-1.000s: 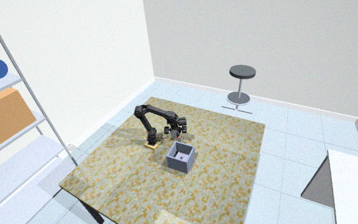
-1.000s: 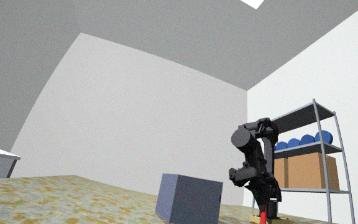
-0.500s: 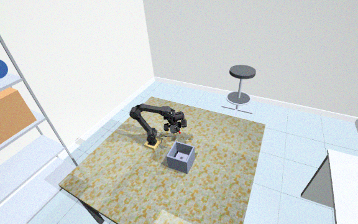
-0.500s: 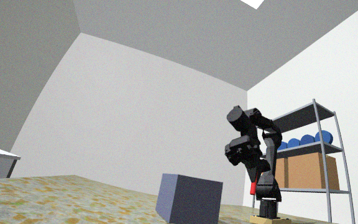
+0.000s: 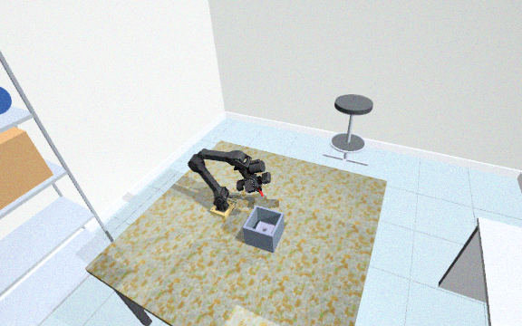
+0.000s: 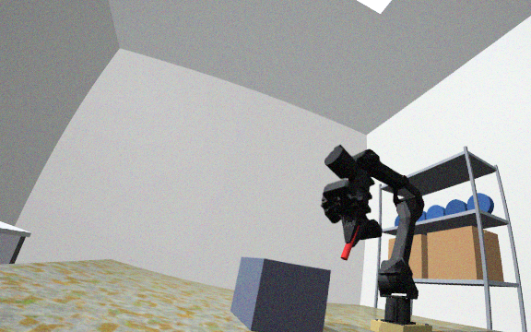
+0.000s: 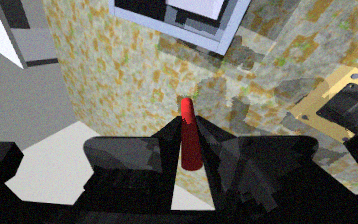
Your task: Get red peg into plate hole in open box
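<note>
The red peg [image 5: 261, 192] [image 6: 347, 251] [image 7: 190, 145] is held between the fingertips, tilted, its lower end sticking out below them. My gripper [image 6: 352, 236] [image 7: 188, 119] is shut on it, in the air above the table. The open blue-grey box [image 5: 259, 240] [image 6: 293, 295] [image 7: 165, 29] stands on the table, lower than the gripper and off to one side of it. The top view shows a light plate [image 5: 260, 225] with a small dark hole [image 5: 265, 229] at the box's bottom. The peg is outside the box and apart from it.
The arm's yellowish base plate [image 5: 220, 211] [image 6: 401, 326] [image 7: 305, 111] is near the box. The box walls rise around the plate. A shelf rack [image 5: 48, 131] [image 6: 482, 240] with cartons, a stool [image 5: 353, 105] and a white cabinet [image 5: 515, 263] stand beyond the patterned table top [image 5: 324, 217].
</note>
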### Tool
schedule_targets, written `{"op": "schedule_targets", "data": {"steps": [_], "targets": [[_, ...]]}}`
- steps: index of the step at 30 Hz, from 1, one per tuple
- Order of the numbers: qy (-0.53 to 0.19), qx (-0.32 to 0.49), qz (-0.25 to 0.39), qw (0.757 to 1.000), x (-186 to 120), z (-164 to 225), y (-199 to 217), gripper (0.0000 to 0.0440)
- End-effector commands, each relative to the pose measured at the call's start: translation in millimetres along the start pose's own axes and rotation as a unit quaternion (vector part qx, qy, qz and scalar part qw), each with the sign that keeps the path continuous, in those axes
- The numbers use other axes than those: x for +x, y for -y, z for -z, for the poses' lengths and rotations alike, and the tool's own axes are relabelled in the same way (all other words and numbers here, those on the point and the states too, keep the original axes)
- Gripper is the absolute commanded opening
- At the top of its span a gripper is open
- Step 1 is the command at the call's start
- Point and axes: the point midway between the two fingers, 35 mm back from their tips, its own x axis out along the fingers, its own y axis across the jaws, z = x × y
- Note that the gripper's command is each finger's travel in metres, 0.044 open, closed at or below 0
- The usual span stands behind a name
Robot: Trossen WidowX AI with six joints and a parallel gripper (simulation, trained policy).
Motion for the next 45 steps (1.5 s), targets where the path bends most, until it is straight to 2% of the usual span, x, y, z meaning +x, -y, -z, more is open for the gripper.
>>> {"op": "schedule_targets", "data": {"steps": [1, 27, 45], "targets": [[0.014, 0.003, 0.001, 1.000, -4.6, -10.3, -1.2, 0.0000], [0.061, 0.048, 0.045, 0.996, -8.3, -91.6, -0.3, 0.0000], [0.052, 0.061, 0.073, 0.994, 19.8, -136.5, 5.7, 0.0000]]}}
